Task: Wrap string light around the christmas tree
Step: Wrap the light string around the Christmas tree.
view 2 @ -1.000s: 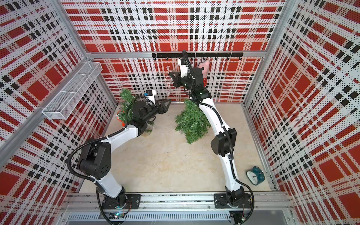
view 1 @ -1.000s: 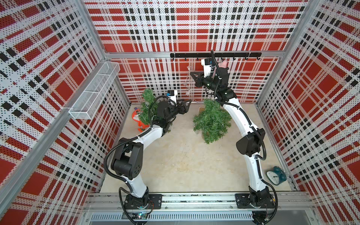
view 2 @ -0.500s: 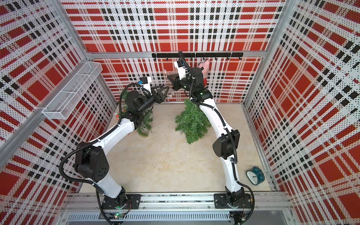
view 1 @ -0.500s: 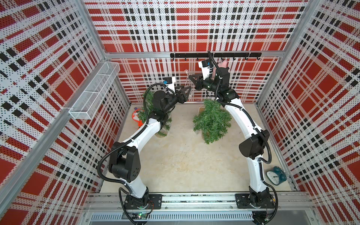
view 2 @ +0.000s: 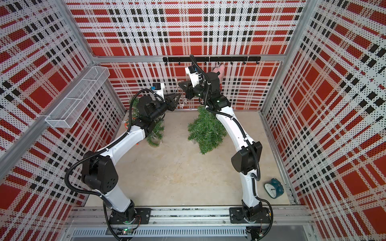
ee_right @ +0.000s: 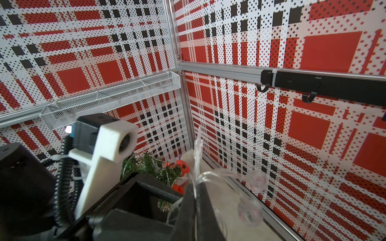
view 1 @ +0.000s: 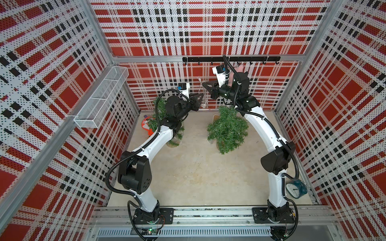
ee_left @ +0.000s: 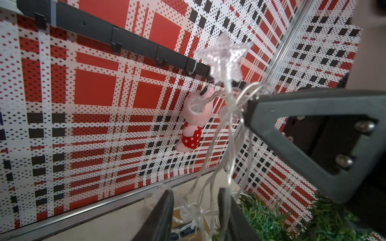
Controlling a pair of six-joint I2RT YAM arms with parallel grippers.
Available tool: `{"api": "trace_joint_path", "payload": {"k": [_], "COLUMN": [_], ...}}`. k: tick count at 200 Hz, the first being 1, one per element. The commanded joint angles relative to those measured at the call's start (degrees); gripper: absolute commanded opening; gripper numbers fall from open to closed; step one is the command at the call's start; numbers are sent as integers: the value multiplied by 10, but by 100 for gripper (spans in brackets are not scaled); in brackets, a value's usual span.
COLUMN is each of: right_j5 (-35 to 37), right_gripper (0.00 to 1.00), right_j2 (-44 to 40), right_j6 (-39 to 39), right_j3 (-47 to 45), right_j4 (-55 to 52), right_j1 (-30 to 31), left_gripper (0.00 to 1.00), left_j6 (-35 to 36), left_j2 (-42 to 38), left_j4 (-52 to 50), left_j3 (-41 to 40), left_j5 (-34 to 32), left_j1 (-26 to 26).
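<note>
The string light (view 1: 204, 92) is a bundle of clear wire with a star (ee_left: 224, 56) and ball bulbs (ee_right: 253, 180). It hangs high near the back wall. My right gripper (view 1: 204, 84) (ee_right: 195, 192) is shut on its wires, with the star standing above the jaws. My left gripper (view 1: 201, 97) (ee_left: 196, 208) faces it from just below. Its jaws stand apart, with the hanging strands running between them. The green christmas tree (view 1: 227, 129) (view 2: 205, 130) stands on the floor under my right arm, and both grippers are well above it.
A second, smaller green tree (view 1: 158, 110) stands behind my left arm beside an orange object (view 1: 145, 125). A pink plush toy (ee_left: 193, 125) hangs from the black hook rail (view 1: 229, 59). A white wire basket (view 1: 100, 98) is on the left wall. A teal clock (view 1: 295, 188) sits at the front right.
My left arm has risen up to the strands under the right gripper, and its jaws have narrowed around them. The right arm has moved a little toward the front.
</note>
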Motion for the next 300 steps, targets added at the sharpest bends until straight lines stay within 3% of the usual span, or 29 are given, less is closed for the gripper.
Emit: {"api": "trace_joint_path", "payload": {"k": [1,27,46,67,91,105,148,168,181,194,204,218,233,251,284,300], "right_j5": [-21,-25,-20,-4,21,26,7,9,6,9,12,18,31,54,149,188], "right_gripper": [0,0,0,26,52,61,78,80,78,77,74,69,65,63,59,53], "right_j2": [-38,-60,-82,-107,-147,-171,-245,-276,-302,-334,-359,-391,-425,-467,-531,-562], "right_j6": [-14,-9,-10,-19,-22,-26,-2,6,17,32,42,54,76,99,108,131], "right_j3": [-17,-52,-79,-113,-178,-217,-313,-348,-382,-425,-462,-505,-555,-615,-696,-739], "right_j4": [4,11,7,-3,5,16,61,62,71,88,102,112,122,130,108,96], "right_j1": [4,8,17,25,26,26,17,14,14,14,13,14,15,24,51,65], "left_gripper": [31,12,5,0,0,0,0,0,0,5,6,6,8,15,20,30], "left_j6": [14,7,-2,-8,6,11,14,-4,22,77,105,117,163,205,222,211], "left_j2": [7,-11,-59,-132,-196,-220,-288,-303,-315,-335,-357,-377,-381,-380,-383,-401], "left_j4": [-18,-26,-37,-66,-147,-189,-222,-238,-229,-159,-66,82,154,186,207,170], "left_j3": [31,26,-2,-44,-66,-70,-68,-74,-100,-165,-241,-357,-433,-479,-543,-545], "left_j5": [-7,-10,-26,-75,-185,-228,-232,-227,-233,-234,-217,-203,-193,-182,-202,-222], "left_j1": [-6,-15,-24,-36,-62,-70,-110,-130,-193,-266,-295,-304,-319,-337,-336,-335]}}
